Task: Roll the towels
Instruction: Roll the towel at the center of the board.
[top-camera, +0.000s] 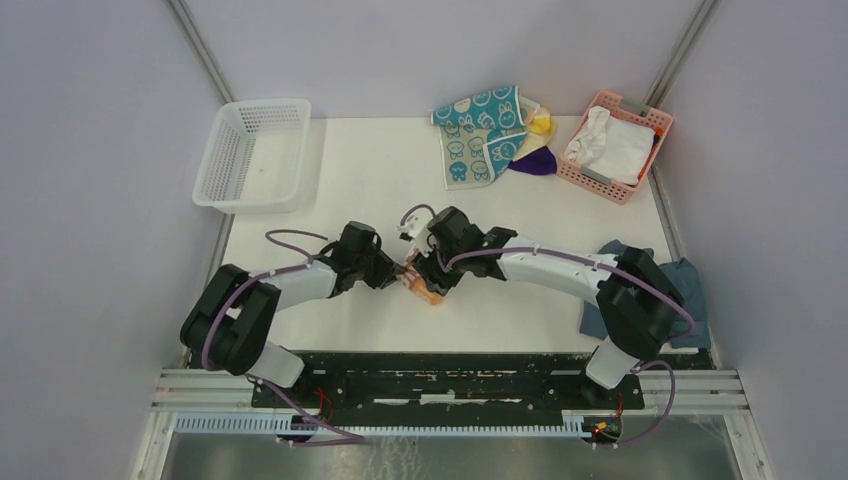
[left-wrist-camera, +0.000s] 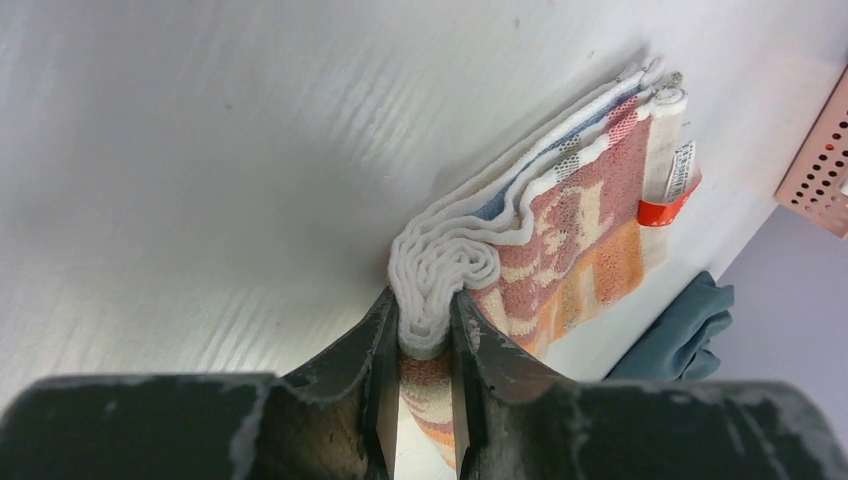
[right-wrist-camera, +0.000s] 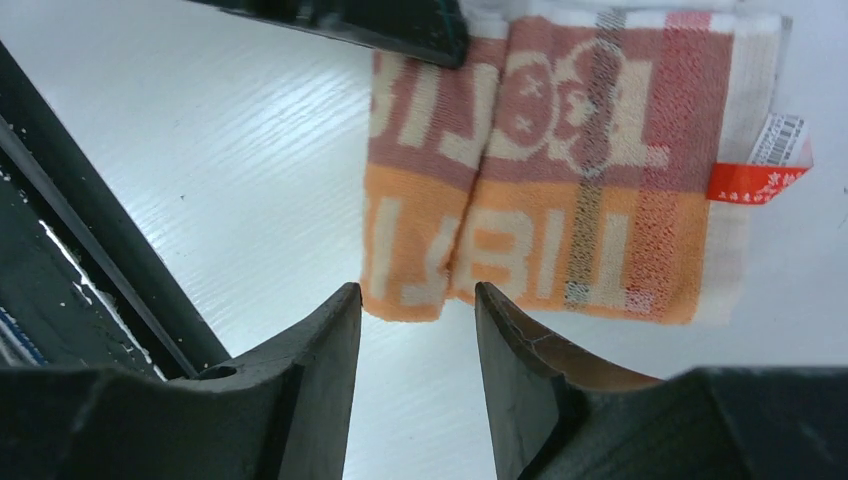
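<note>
A peach-orange printed towel (top-camera: 430, 293) lies partly rolled on the white table between both arms. My left gripper (left-wrist-camera: 425, 305) is shut on the rolled white end of this towel (left-wrist-camera: 570, 230). The flat remainder, with a red tag, stretches away from it. My right gripper (right-wrist-camera: 415, 295) stands open just short of the orange edge of the towel (right-wrist-camera: 560, 180), with nothing between its fingers. More towels sit in a pile at the back: teal with rabbit faces (top-camera: 490, 128), pale yellow (top-camera: 541, 122) and deep purple (top-camera: 535, 163).
A pink basket (top-camera: 640, 112) holding a white cloth stands at the back right. At the back left is a white mesh basket (top-camera: 250, 155). A dull blue-grey cloth (top-camera: 690, 290) lies by the right arm's base, and it shows as a blue-grey cloth (left-wrist-camera: 680, 330) in the left wrist view.
</note>
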